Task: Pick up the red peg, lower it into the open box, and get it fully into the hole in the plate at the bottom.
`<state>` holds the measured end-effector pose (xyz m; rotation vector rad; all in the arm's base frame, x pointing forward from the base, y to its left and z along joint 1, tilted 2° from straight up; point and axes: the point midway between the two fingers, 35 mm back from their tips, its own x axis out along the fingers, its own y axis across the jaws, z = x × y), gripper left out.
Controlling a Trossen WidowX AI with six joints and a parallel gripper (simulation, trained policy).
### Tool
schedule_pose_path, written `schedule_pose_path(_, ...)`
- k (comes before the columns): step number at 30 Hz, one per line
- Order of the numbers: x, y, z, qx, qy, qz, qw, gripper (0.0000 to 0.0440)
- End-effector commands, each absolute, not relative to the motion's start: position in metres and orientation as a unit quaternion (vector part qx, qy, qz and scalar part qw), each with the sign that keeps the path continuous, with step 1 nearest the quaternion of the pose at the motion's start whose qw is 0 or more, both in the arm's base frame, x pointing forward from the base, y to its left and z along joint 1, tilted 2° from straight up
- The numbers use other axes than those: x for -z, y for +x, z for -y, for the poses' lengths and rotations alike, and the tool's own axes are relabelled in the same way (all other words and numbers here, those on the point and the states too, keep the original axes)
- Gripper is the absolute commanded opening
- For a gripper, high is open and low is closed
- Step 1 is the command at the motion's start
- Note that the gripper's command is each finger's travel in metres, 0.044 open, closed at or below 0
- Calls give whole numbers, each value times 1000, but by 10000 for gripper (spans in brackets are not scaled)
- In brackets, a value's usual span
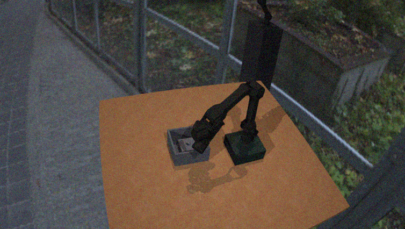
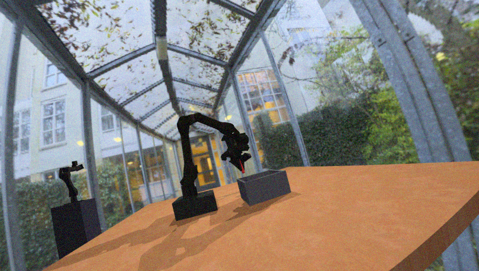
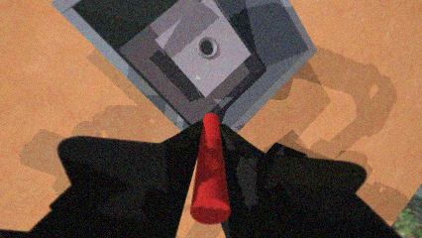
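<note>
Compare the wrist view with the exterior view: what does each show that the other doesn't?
Wrist only: the round hole in the pale square plate at the box's bottom.

Exterior only: the arm's dark block base and its raised elbow.

Both: the slim red cylindrical peg held in the black gripper, and the grey open-topped box.

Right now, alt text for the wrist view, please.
A red peg is clamped between the dark fingers of the gripper, its far end pointing toward an open gray box. Inside the box, a pale plate has one round hole, beyond the peg's tip in the picture. Orange tabletop surrounds the box.
</note>
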<state>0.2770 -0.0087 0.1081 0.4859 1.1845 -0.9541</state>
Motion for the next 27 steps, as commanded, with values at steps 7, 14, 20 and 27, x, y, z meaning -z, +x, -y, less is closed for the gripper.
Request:
schedule_pose_path(7,-102,301,47,433,229,-523,697,0)
schedule_pose_path(14,-91,315,71,419,233,-532,698,0)
schedule_pose_path(20,-76,325,84,396,231,-546,701,0)
schedule_pose_path(27,-54,327,88,365,223,-576,697,58)
